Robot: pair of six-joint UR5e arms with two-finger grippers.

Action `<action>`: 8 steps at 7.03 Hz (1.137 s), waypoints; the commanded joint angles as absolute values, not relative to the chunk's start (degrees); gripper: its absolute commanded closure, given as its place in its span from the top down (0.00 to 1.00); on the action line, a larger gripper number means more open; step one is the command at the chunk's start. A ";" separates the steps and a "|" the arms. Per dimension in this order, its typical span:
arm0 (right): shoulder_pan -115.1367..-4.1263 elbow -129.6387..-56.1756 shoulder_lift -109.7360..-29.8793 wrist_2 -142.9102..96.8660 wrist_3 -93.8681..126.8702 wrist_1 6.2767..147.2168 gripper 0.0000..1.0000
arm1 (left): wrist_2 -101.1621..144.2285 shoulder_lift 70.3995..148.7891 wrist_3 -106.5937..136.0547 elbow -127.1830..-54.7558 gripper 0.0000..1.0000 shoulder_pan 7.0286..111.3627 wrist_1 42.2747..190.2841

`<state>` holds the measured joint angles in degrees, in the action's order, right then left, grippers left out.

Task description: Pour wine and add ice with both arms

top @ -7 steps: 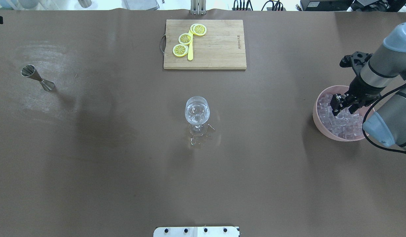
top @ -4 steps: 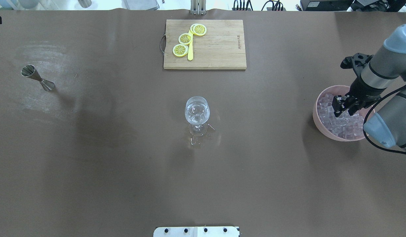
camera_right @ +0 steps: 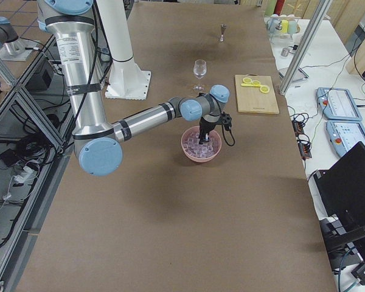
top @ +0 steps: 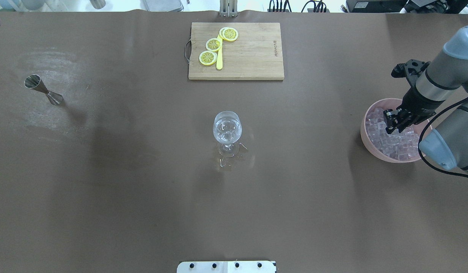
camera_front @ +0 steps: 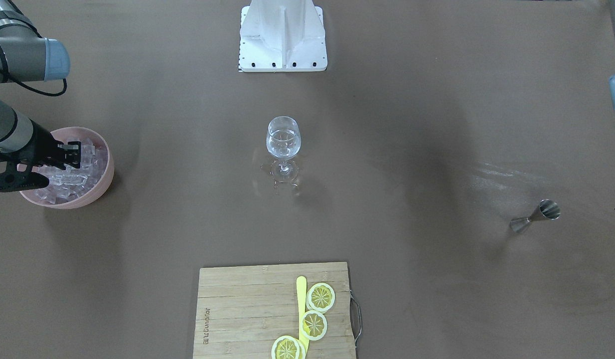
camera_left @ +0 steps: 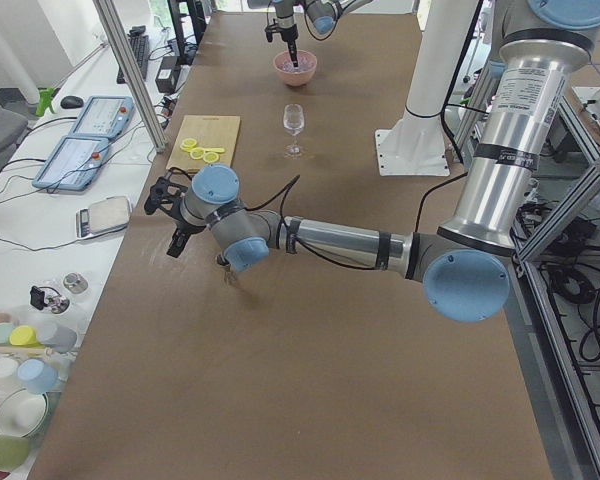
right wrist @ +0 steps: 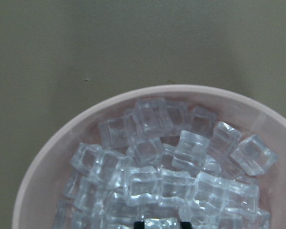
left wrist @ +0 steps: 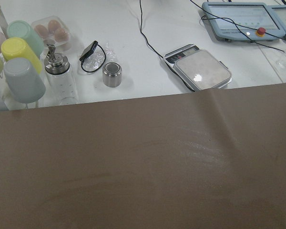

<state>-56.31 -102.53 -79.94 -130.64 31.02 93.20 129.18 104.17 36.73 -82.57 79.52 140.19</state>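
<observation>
Dipping into the round pink bowl (top: pixel 363 133), our right black claw (top: pixel 390 128) pinches one small clear glossy ice cube (right wrist: pixel 162 223); the left claw (camera_left: pixel 174 246) is wide open.

arms (camera_left: pixel 340 240): silver-grey tubes | joint caps (camera_left: pixel 465 285): pale blue | cables (top: pixel 419 143): black | right gripper (top: pixel 392 125): black, lettering seemingly white

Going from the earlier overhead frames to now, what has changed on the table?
The right gripper, down in the pink bowl, narrowed its fingers from half open and now seems closed on one cube of the ice; otherwise it barely shifted. The wine glass, jigger, cutting board and lemon slices stayed put.
</observation>
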 commanded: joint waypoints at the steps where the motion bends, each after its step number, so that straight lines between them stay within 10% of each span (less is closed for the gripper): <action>1: -57.83 -107.55 -78.58 -131.92 33.90 93.69 0.00 | 129.37 104.15 36.74 -82.62 0.98 79.54 140.10; 8: -45.19 -104.70 -50.14 -122.00 76.87 93.87 0.00 | 129.37 102.22 34.19 -81.74 0.98 79.54 140.54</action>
